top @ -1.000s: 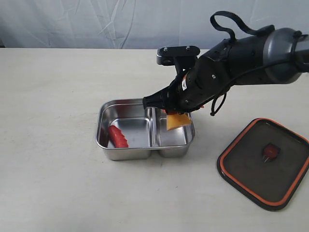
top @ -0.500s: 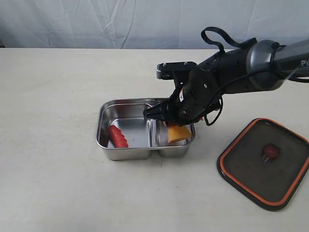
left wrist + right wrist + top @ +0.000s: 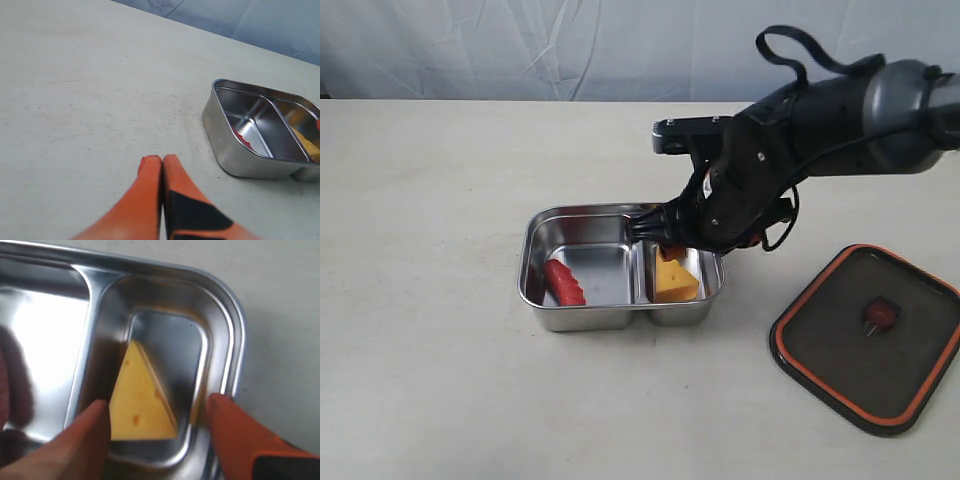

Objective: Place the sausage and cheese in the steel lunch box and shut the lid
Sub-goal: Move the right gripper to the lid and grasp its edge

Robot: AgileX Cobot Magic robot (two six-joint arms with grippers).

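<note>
The steel lunch box [image 3: 534,298] sits mid-table. The red sausage [image 3: 562,282] lies in its left compartment. The yellow cheese [image 3: 674,278] lies in the right compartment, also seen as cheese [image 3: 141,399] in the right wrist view. My right gripper [image 3: 159,412] hovers over that compartment, open, its orange fingers [image 3: 227,425] apart on either side of the cheese, not gripping it. In the exterior view the right gripper's fingers are mostly hidden behind its black body. My left gripper [image 3: 162,160] is shut and empty above bare table, left of the lunch box [image 3: 235,159]. The dark lid [image 3: 868,335] lies to the right.
The black right arm [image 3: 800,130] reaches in from the right above the box's far right corner. Beige tabletop [image 3: 430,200] surrounds the box, with a pale backdrop behind.
The right gripper lowered the cheese into the right compartment and opened, and the cheese now lies on the compartment floor. The left gripper has not moved.
</note>
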